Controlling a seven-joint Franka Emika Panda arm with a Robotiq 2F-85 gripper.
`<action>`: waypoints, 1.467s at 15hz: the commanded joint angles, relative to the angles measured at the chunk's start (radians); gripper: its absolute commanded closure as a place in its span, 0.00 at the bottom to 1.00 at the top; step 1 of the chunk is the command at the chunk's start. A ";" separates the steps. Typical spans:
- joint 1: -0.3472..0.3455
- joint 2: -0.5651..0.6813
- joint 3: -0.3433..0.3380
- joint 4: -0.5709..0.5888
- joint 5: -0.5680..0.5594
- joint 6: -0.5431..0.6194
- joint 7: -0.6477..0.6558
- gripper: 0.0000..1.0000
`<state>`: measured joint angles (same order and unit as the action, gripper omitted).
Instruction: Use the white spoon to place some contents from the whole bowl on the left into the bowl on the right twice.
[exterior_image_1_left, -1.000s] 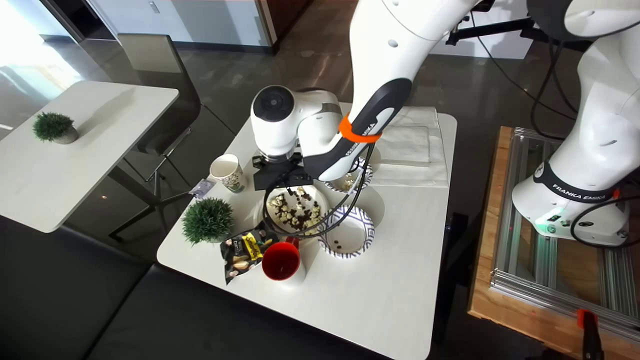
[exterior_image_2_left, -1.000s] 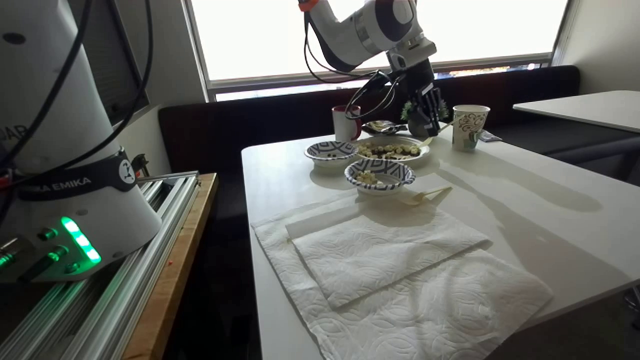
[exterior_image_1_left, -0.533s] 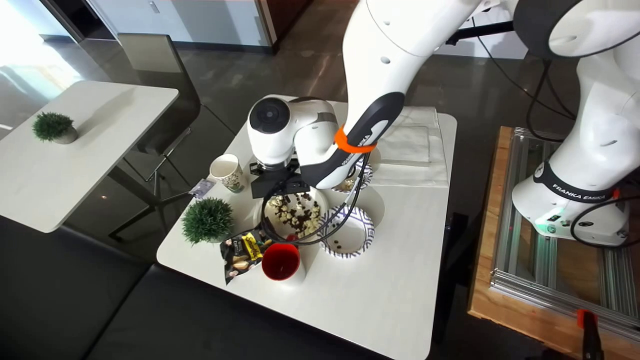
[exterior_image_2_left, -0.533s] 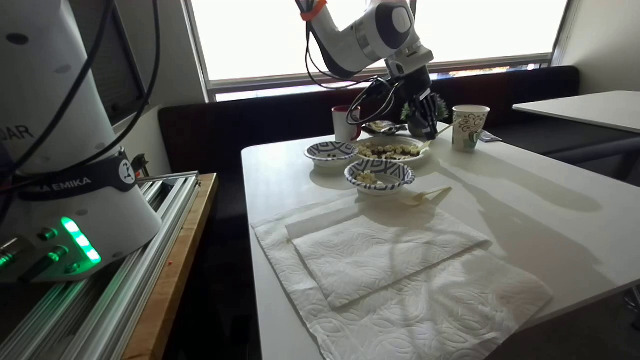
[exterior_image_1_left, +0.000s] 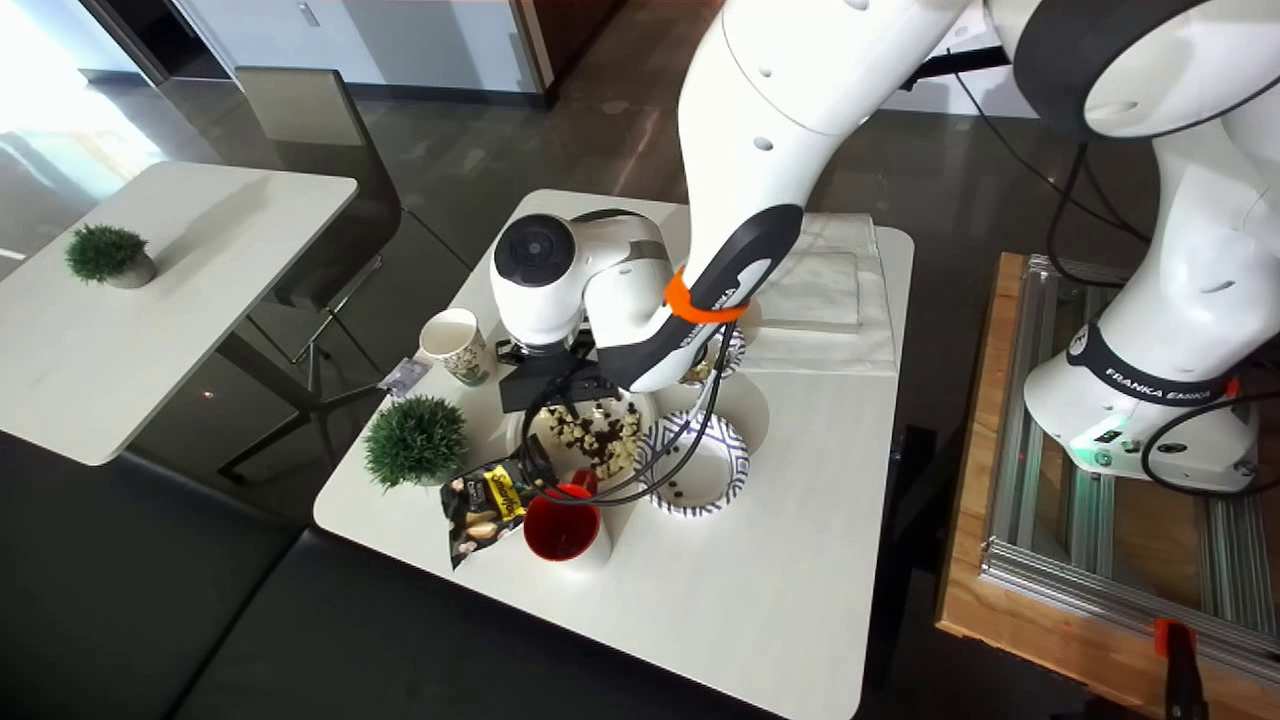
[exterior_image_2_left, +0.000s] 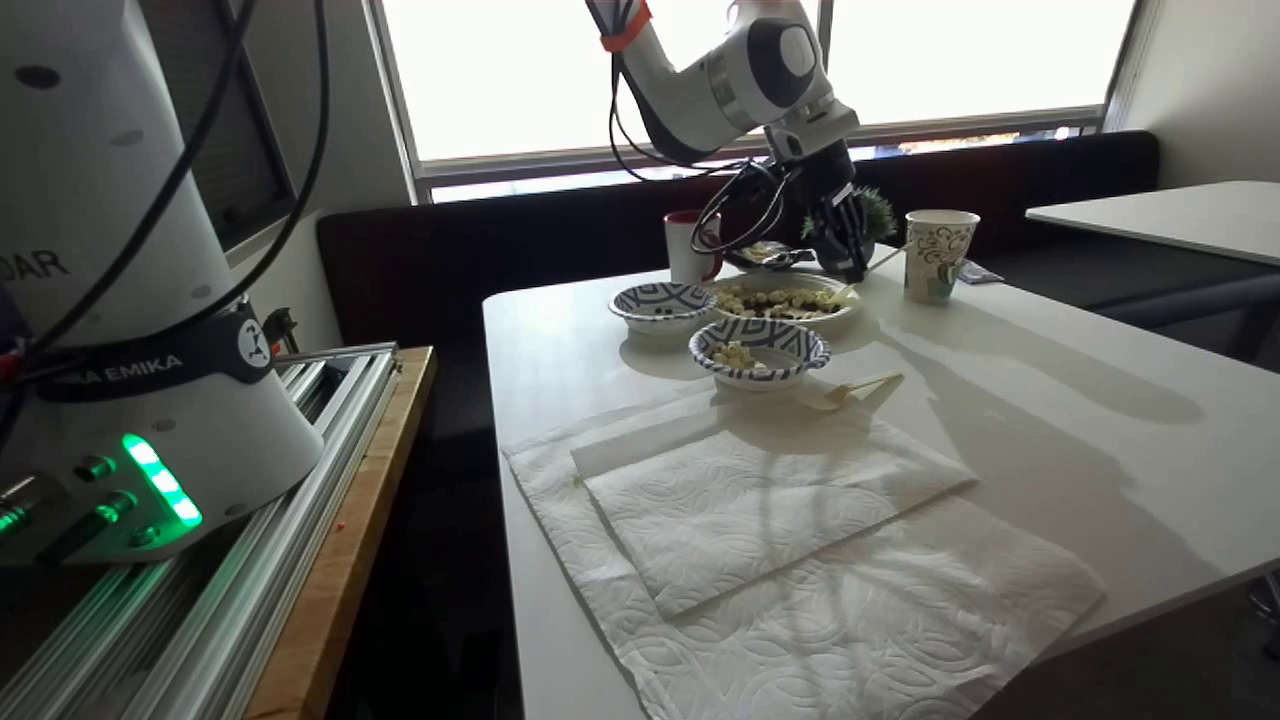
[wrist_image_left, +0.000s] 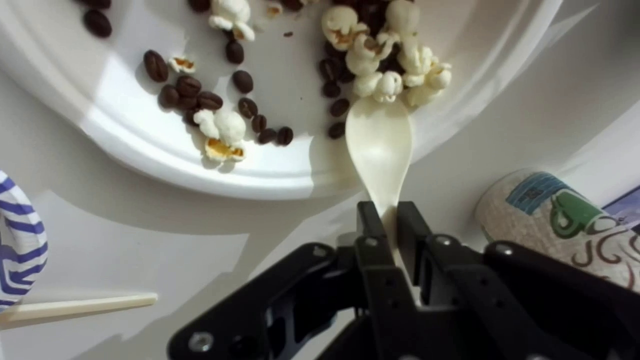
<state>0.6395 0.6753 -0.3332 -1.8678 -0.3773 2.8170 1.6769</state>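
My gripper (wrist_image_left: 387, 212) is shut on the white spoon (wrist_image_left: 379, 137), holding its neck in the wrist view. The scoop reaches over the rim of the shallow white bowl (wrist_image_left: 235, 181) of popcorn and coffee beans. Its tip meets a popcorn heap (wrist_image_left: 385, 60); whether any piece rests on it I cannot tell. In an exterior view the gripper (exterior_image_2_left: 852, 272) is low at this bowl's edge (exterior_image_2_left: 848, 318). A patterned bowl (exterior_image_2_left: 750, 374) holds some popcorn. Another patterned bowl (exterior_image_2_left: 660, 320) holds a few beans; it also shows in an exterior view (exterior_image_1_left: 728, 490).
A loose spoon (exterior_image_2_left: 850, 390) lies beside the popcorn bowl near paper towels (exterior_image_2_left: 780, 520). A paper cup (wrist_image_left: 560, 220) stands close right of the gripper. A red-lined mug (exterior_image_1_left: 590, 552), snack pouch (exterior_image_1_left: 490, 510) and plant (exterior_image_1_left: 415, 440) crowd the shallow bowl.
The gripper has come down and shifted slightly toward the shallow bowl's inside, carrying the spoon. It stays shut on the spoon. The bowls have not moved.
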 joint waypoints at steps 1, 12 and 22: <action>-0.017 0.020 0.030 0.029 0.026 0.011 -0.002 0.97; -0.161 0.011 0.203 0.027 0.158 0.028 -0.105 0.97; -0.353 -0.003 0.411 0.008 0.400 0.037 -0.356 0.97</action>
<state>0.3475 0.6766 0.0150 -1.8527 -0.0625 2.8323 1.4159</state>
